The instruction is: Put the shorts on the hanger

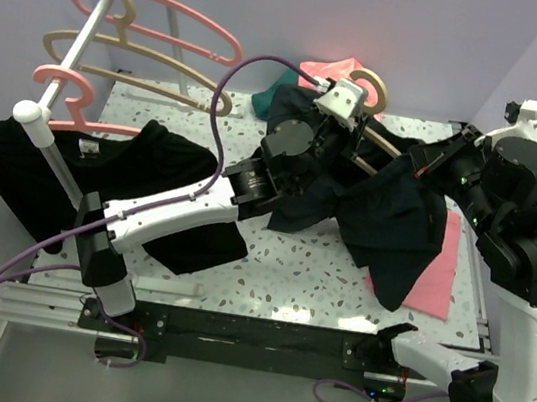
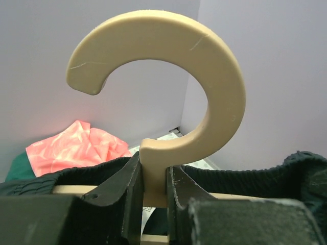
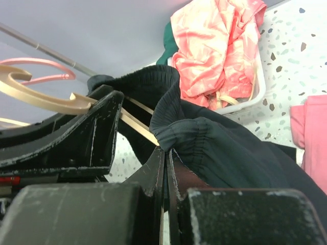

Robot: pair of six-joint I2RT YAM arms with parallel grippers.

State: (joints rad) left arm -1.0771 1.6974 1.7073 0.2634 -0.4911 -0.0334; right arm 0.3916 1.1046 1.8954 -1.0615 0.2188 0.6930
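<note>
Far centre: shorts (image 1: 389, 209) draped on hanger (image 1: 372, 85)
left gripper (image 2: 153, 173): clamped on hanger neck
right gripper (image 3: 164, 158): pinched closed on shorts waistband

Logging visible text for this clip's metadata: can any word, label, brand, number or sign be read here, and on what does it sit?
No text can be read in any view.
White neck label on the black T-shirt: too small to read.
Beige hanger: no marking visible on its hook.
Shorts: no print or tag visible.
</note>
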